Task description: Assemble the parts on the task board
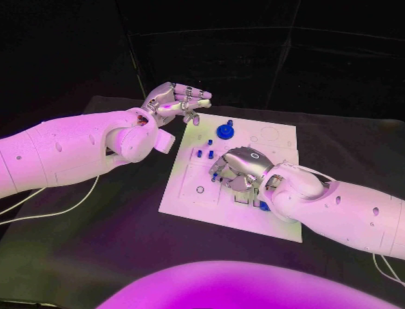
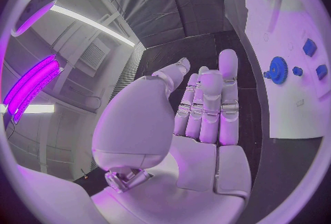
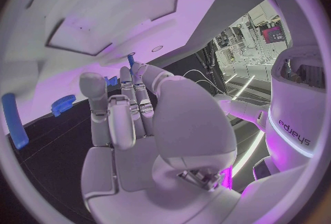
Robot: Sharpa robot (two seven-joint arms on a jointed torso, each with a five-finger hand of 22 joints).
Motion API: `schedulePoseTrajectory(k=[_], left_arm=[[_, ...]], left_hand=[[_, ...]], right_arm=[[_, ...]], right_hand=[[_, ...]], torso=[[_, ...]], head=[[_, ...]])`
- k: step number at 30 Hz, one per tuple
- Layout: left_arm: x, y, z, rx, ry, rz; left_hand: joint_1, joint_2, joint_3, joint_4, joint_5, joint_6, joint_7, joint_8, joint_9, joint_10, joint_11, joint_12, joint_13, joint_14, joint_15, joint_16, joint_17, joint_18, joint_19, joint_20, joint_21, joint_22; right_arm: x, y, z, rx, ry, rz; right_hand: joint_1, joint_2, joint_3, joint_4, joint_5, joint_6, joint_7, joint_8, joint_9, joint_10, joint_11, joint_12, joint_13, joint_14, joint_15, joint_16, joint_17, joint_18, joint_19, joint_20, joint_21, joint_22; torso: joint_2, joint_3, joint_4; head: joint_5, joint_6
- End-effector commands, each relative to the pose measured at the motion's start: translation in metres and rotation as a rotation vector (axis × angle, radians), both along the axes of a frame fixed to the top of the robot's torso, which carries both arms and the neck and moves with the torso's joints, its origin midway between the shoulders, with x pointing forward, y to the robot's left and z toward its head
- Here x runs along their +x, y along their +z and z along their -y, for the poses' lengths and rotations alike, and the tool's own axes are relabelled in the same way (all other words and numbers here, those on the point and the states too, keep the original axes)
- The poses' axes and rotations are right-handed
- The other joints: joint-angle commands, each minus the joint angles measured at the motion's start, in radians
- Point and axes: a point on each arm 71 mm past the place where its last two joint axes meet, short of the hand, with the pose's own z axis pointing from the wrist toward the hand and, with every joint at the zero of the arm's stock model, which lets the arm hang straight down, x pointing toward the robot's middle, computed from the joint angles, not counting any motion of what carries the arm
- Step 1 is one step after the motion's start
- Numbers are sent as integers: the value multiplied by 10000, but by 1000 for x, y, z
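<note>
The black tabletop (image 1: 109, 238) carries one white task board (image 1: 202, 206). The right robot hand (image 1: 239, 168) hovers over the board's middle, fingers curled beside small blue parts (image 1: 203, 153)—whether it pinches one, I cannot tell. The left robot hand (image 1: 176, 100) hovers off the board's far corner, fingers loosely apart, holding nothing—one blue gear (image 1: 225, 131) just beside it.
</note>
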Motion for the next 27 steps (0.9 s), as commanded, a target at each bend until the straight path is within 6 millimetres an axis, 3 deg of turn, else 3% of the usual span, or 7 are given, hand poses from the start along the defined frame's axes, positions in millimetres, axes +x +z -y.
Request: schedulePoseTrajectory(k=[1,27], left_arm=[[0,1,1,-109,-111,41],[0,1,2,-104,-127,18]], left_hand=[[27,96,-61,-16,-25,-31,40,-36,-9,-86,10,35,16,-84,-14,-32,-8,122,-40,50,-61,-9],[27,96,-61,-16,-25,-31,40,-36,-9,-86,10,35,16,-84,-14,-32,-8,122,-40,50,-61,-9]], right_arm=[[-1,2,-2,58,62,113],[-2,0,-3,-104,154,-47]], right_hand=[[-96,-34,7,14,-66,65,-10,-40,8,95,2,-62,-15,591,-27,35,359,-81,61,32,66,9],[-110,-23,7,10,-74,71,-13,-45,9,102,0,-70,-21,590,-28,36,357,-80,57,34,70,13]], torso=[[8,2,-6],[7,2,-3]], head=[[11,-9],[17,-49]])
